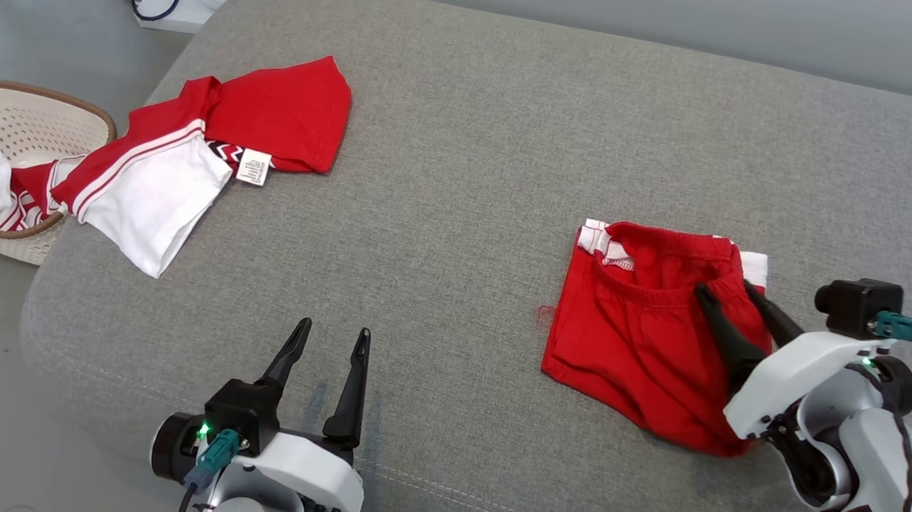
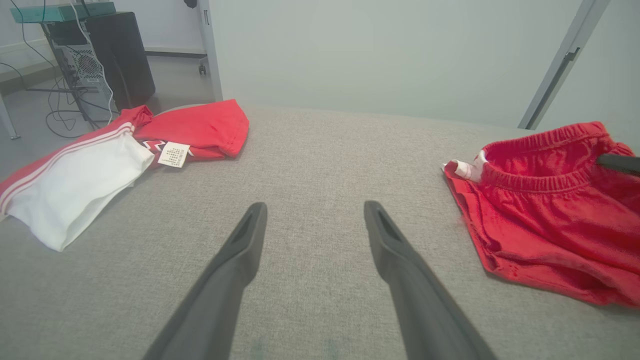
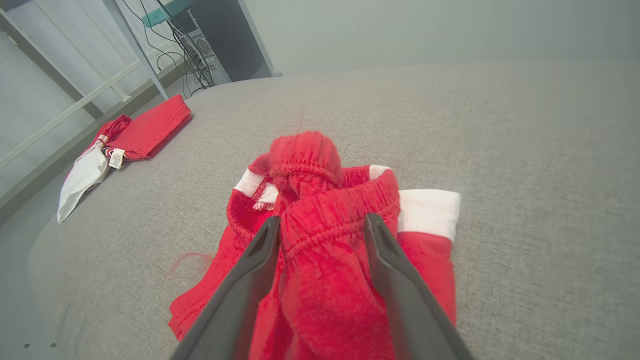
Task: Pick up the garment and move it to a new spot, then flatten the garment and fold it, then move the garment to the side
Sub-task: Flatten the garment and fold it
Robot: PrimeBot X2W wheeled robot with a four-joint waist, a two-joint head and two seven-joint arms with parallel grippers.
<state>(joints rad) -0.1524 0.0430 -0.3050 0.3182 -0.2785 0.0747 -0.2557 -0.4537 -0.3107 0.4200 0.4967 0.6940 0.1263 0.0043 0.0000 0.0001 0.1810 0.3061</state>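
Garment [image 3: 325, 300] bunched between parted fingers [image 3: 250, 270] of right claw [image 3: 322, 219], perhaps touching both; left claw [image 2: 314, 205] spread, well apart.

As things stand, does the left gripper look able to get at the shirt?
Probably yes: the left gripper is open and holding nothing, and bare cushion lies between it and the shirt, ahead to its left.

Two garments are counted on one grey cushion [image 1: 469, 170]: one pair of red shorts [image 1: 641, 338] and one red-and-white garment [image 1: 193, 153]. One basket [image 1: 38, 89] is seen. Two grippers are counted, the left gripper [image 1: 334, 328] and the right gripper [image 1: 724, 287], with two fingers each.
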